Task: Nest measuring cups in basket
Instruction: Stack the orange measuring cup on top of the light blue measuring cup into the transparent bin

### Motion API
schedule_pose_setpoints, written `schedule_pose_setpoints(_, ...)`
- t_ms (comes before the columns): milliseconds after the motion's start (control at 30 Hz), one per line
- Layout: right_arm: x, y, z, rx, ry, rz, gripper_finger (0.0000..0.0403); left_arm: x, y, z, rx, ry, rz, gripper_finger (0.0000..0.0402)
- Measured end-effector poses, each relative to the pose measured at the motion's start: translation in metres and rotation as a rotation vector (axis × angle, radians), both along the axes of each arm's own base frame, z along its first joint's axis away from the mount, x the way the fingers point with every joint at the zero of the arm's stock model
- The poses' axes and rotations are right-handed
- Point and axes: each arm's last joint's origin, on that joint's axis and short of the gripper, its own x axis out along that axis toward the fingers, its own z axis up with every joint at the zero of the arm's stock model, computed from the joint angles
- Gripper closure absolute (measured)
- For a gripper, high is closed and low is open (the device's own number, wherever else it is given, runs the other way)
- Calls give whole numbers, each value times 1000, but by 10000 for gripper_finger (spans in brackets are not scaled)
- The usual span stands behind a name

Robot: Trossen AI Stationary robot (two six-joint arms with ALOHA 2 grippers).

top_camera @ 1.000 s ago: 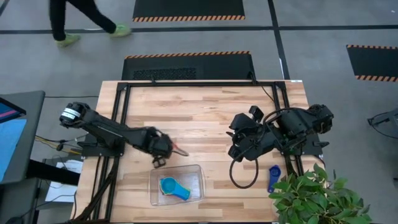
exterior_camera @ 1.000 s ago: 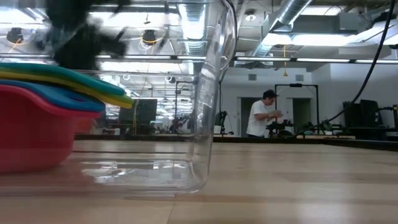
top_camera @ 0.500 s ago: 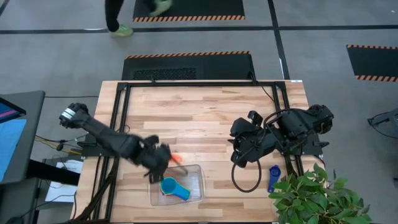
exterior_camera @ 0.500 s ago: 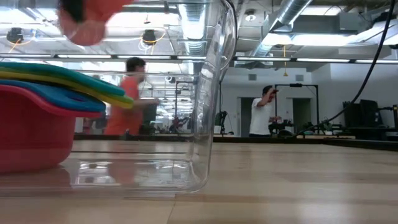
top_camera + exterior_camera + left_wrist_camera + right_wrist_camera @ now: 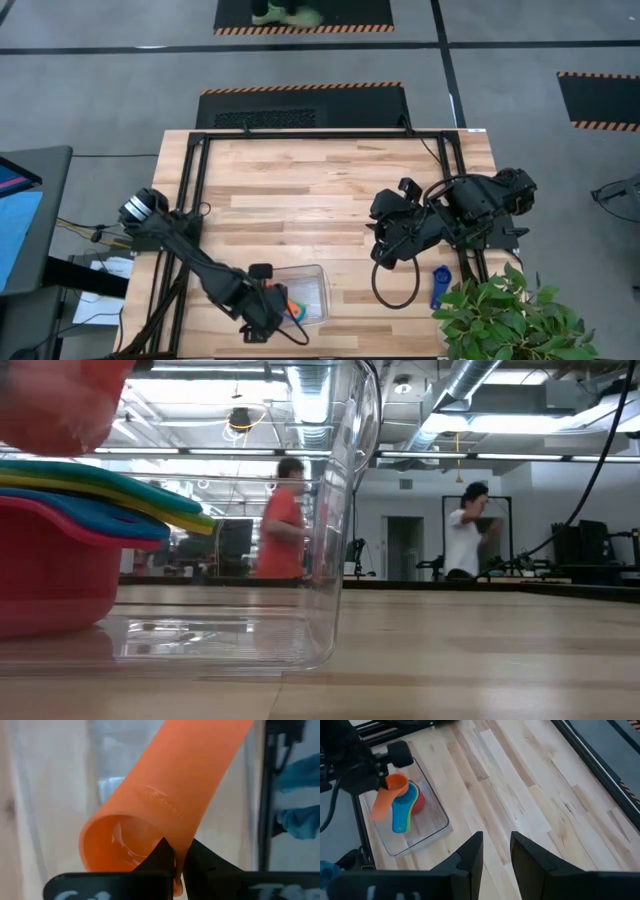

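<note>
Fingers (image 5: 160, 854) of the left gripper (image 5: 176, 862) are pinching the rim of the orange measuring cup (image 5: 165, 800), the two dark tips nearly meeting across the thin plastic wall. In the high view this gripper (image 5: 268, 308) is hanging over the left end of the basket (image 5: 318, 290) at the table's near edge, with the orange cup (image 5: 291, 304) showing just beside it. The right wrist view is showing the same cup (image 5: 391, 790) held above the basket (image 5: 434, 820), its handle slanting away from the gripper, over a stack of nested cups (image 5: 407, 802) lying inside: red at the bottom, then light blue, yellow and green layers in the low view (image 5: 90, 510).

The right gripper (image 5: 496, 851) is waiting over the table's right half, well apart from the basket, its fingers (image 5: 472, 852) parted and holding nothing. A dark blue measuring cup (image 5: 438, 284) is lying on the wood near the right edge, beside a green plant (image 5: 505, 315).
</note>
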Motion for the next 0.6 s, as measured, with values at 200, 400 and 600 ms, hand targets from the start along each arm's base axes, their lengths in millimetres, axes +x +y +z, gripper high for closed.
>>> schedule_pose_setpoints(200,0,0,0,6,3,4,282,7,-6,-12,-25,42,-64,401)
schedule_pose_setpoints(400,0,2,-1,52,16,14,282,12,-4,-17,-7,41,-79,353)
schedule_pose_setpoints(600,-1,3,-1,88,26,19,282,13,-1,-17,-1,51,-97,303)
